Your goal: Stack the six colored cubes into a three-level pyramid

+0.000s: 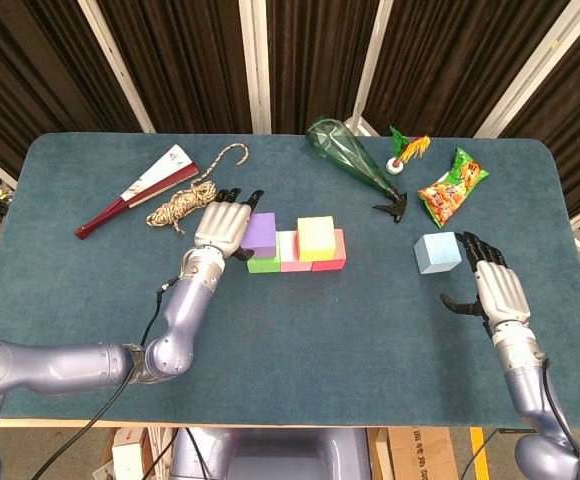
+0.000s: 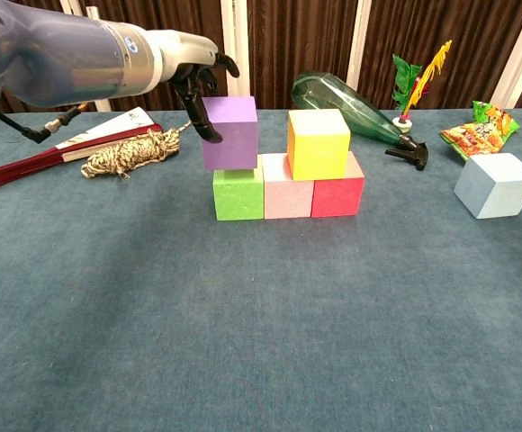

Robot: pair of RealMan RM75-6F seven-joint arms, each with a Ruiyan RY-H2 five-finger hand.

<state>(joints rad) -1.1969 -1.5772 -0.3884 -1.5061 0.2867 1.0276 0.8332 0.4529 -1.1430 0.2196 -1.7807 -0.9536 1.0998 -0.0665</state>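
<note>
Purple against the dark blue cloth, the purple cube [image 2: 229, 133] sits over the green cube [image 2: 238, 193], its left side gripped by the left hand [image 1: 222, 226]; whether the two cubes actually touch cannot be told from either view, and in the head view the hand and purple cube cover most of the green one. The green, pink cube [image 2: 287, 198] and red cube [image 2: 337, 195] stand touching in a row, with the yellow cube [image 2: 318, 143] resting above the seam between pink and red, so much of the pink top is hidden from above. The blue cube [image 1: 437, 252] lies well apart to the right, alone on the table [image 1: 290, 340]. Beside it the right hand [image 1: 494, 288] hovers empty, fingers loosely spread and curved; the chest view does not show this hand at all. Behind the row lie a fan [image 1: 140, 188], a rope [image 1: 183, 202], a green bottle [image 1: 348, 158], a snack bag [image 1: 452, 186] and a small feathered toy [image 1: 404, 152] whose base is small, round and white.
</note>
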